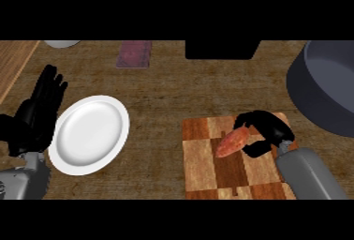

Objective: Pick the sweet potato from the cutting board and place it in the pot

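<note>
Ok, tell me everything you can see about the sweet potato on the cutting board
The sweet potato is a long, tapered root with orange-pink skin, lighter toward its lower end. It lies at a slant on the checkered wooden cutting board, upper end toward the top right. The right hand arches over that upper end, black fingers curled round it and thumb beside it, hiding part of it. Whether it has left the board, I cannot tell. The grey pot stands up and to the right.
</note>
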### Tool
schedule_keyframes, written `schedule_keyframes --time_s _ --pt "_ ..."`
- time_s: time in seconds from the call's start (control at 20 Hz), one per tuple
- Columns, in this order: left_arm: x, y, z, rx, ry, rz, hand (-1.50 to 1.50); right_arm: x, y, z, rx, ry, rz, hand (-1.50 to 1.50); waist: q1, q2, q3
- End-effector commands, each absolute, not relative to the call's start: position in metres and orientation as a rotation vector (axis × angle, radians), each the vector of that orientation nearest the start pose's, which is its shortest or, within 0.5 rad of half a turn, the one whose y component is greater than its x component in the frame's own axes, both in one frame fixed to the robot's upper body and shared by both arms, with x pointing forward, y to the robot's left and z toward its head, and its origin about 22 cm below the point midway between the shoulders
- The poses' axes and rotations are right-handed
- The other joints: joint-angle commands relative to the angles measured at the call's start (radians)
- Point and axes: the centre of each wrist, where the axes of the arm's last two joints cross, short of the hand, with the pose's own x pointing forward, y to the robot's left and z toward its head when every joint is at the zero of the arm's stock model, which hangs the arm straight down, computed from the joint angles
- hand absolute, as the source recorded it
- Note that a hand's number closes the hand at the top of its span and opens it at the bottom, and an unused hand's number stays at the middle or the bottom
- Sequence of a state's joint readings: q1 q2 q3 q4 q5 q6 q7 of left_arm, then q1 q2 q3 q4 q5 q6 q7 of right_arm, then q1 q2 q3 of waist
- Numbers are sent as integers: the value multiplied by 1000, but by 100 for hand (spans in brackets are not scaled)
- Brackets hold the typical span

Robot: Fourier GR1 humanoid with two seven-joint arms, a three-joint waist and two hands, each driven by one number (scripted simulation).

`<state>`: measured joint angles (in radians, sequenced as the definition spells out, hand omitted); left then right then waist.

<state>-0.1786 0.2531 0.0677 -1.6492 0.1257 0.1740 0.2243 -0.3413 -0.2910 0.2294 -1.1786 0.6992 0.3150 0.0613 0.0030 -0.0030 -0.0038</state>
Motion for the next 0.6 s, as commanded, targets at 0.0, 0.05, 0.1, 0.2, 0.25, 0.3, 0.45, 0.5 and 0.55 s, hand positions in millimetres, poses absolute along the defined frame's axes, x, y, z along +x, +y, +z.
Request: schedule_keyframes --time_s 0.0,0.05,0.1,0.2,0.25,0.3,0.45,0.5,0.55 --pt "293 272 76 203 -1617 81 0 318 -226 9 -384 -1161 1254 150 -4 3 4" --pt "272 283 76 202 -1600 70 0 314 -233 -29 -394 -1137 1272 150 4 4 4" --pt "284 288 77 219 -1619 69 0 321 -220 -5 -398 -1157 1256 150 -1 3 4" --pt "278 286 75 218 -1615 69 0 314 -210 0 -390 -1155 1287 150 -2 3 4" --pt "279 284 80 215 -1621 60 0 304 -200 4 -408 -1167 1324 150 -4 2 4" --pt "281 295 88 206 -1599 68 0 283 -203 4 -381 -1199 1320 150 -8 1 4" --pt "283 276 85 227 -1605 92 0 247 -181 14 -386 -1204 1393 150 -17 -2 3" --pt "277 281 79 192 -1596 71 0 240 -189 9 -385 -1208 1393 150 -10 0 3" --pt "279 295 81 218 -1603 63 0 249 -195 29 -419 -1225 1382 150 -8 1 3"
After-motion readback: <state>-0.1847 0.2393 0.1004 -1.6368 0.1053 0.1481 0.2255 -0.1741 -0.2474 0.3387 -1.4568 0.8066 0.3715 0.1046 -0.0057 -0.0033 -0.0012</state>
